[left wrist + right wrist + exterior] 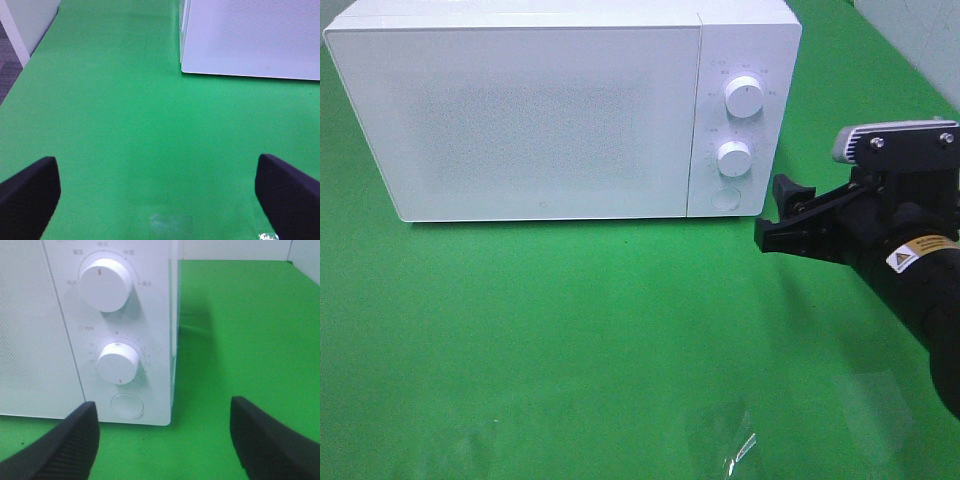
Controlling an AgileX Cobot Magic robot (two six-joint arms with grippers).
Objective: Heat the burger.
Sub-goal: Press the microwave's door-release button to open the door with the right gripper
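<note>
The burger is out of view in all three views. A white microwave (520,110) stands at the back of the green table with its door closed. Its panel carries an upper knob (745,97), a lower knob (733,158) and a round button (724,198). My right gripper (772,212) hovers open and empty just right of the panel's lower corner. The right wrist view faces the lower knob (118,363) and button (127,405), with the right gripper (162,405) open. My left gripper (156,160) is open over bare green cloth, well short of the microwave (250,35).
A scrap of clear plastic film (740,445) lies near the table's front edge and also shows in the left wrist view (170,222). The table's left edge and a white panel (25,25) border the cloth.
</note>
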